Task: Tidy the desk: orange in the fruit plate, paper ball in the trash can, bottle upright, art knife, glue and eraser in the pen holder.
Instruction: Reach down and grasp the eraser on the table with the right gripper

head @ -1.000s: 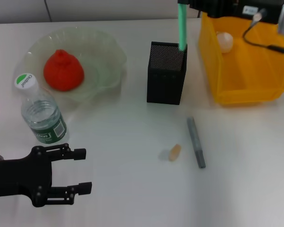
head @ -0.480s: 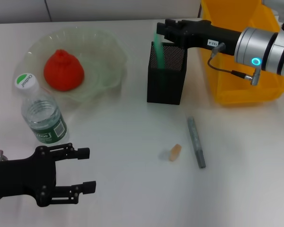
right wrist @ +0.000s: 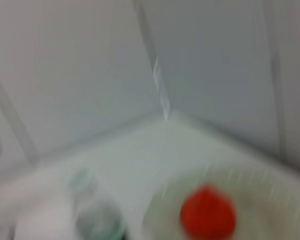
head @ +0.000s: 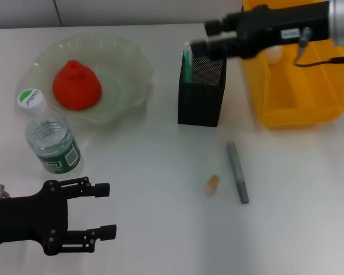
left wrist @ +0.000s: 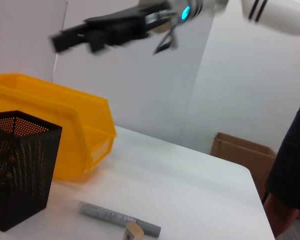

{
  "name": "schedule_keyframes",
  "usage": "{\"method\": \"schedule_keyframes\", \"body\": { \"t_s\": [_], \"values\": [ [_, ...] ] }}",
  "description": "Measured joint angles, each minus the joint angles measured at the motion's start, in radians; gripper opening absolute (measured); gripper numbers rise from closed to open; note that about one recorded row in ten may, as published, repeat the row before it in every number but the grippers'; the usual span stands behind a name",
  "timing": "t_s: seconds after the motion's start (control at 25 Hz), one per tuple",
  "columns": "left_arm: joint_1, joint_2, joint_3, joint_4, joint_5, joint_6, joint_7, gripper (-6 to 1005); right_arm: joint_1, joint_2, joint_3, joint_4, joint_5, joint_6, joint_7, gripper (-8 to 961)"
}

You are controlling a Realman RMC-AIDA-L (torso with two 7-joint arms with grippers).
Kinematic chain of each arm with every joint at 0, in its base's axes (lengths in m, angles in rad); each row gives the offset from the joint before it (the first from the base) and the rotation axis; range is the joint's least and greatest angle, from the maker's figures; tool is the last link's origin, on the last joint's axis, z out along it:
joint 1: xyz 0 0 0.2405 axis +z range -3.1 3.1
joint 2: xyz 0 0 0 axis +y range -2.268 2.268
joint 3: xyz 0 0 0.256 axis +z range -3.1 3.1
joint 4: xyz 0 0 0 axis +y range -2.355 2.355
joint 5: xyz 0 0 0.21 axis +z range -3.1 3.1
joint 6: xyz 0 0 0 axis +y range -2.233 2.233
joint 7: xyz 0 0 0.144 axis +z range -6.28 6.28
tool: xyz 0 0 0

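The orange (head: 76,85) lies in the pale-green fruit plate (head: 129,69). The bottle (head: 50,137) stands upright in front of the plate. The black mesh pen holder (head: 200,97) holds a green glue stick (head: 187,62) at its left corner. My right gripper (head: 206,35) hovers open just above the holder's rim, beside the stick's top. The grey art knife (head: 238,172) and the tan eraser (head: 211,184) lie on the desk in front of the holder. The paper ball (head: 273,52) sits in the yellow trash can (head: 301,109). My left gripper (head: 97,211) is open and empty near the front left.
The left wrist view shows the pen holder (left wrist: 20,172), the trash can (left wrist: 70,135), the art knife (left wrist: 115,216), the eraser (left wrist: 132,231) and a cardboard box (left wrist: 242,152) beyond the desk edge. The right wrist view shows the orange (right wrist: 207,215), blurred.
The green glue stick has gone down into the pen holder. My right gripper has let go of it and drawn back a little to the right. The left gripper has barely moved.
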Motion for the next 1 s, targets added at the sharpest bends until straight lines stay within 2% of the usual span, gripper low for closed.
{"method": "schedule_keyframes", "body": {
  "t_s": [0.12, 0.16, 0.2, 0.24, 0.36, 0.4, 0.48, 0.52, 0.56, 0.6, 0.64, 1.0],
  "values": [
    [0.001, 0.0, -0.001, 0.0, 0.001, 0.0, 0.0, 796, 0.076, -0.003, 0.006, -0.154, -0.248, -0.197, 0.138, 645],
    [0.001, 0.0, -0.001, 0.0, 0.001, -0.001, 0.0, 796, 0.097, -0.003, 0.006, -0.168, -0.299, -0.237, 0.156, 648],
    [0.001, 0.0, 0.0, 0.0, 0.001, -0.003, 0.0, 796, 0.149, -0.002, 0.001, -0.171, -0.408, -0.312, 0.174, 651],
    [0.001, -0.001, 0.0, 0.0, 0.001, -0.006, 0.0, 796, 0.149, -0.002, 0.001, -0.171, -0.408, -0.312, 0.174, 654],
    [0.001, -0.001, 0.001, -0.004, 0.001, -0.009, 0.0, 796, 0.209, 0.015, -0.035, -0.156, -0.537, -0.395, 0.171, 664],
    [0.0, -0.001, 0.002, -0.008, 0.002, -0.009, 0.0, 796, 0.226, 0.032, -0.098, -0.153, -0.585, -0.426, 0.148, 663],
    [0.0, -0.001, 0.002, -0.012, 0.002, -0.01, 0.0, 796, 0.229, 0.04, -0.132, -0.151, -0.598, -0.435, 0.137, 660],
    [-0.001, -0.001, 0.002, -0.013, 0.002, -0.012, 0.001, 796, 0.238, 0.053, -0.208, -0.14, -0.62, -0.437, 0.124, 659],
    [-0.001, -0.001, 0.002, -0.013, 0.002, -0.012, 0.001, 796, 0.238, 0.053, -0.208, -0.14, -0.62, -0.437, 0.124, 658],
    [-0.001, -0.001, 0.0, -0.013, 0.002, -0.013, 0.001, 797, 0.252, 0.058, -0.269, -0.117, -0.631, -0.418, 0.122, 657],
    [-0.001, -0.001, 0.0, -0.013, 0.002, -0.013, 0.001, 797, 0.252, 0.058, -0.269, -0.117, -0.631, -0.418, 0.122, 656],
    [0.004, -0.001, -0.002, -0.023, -0.001, -0.018, 0.002, 797, 0.319, 0.069, -0.504, 0.039, -0.59, -0.271, 0.122, 628]
  ]
}}
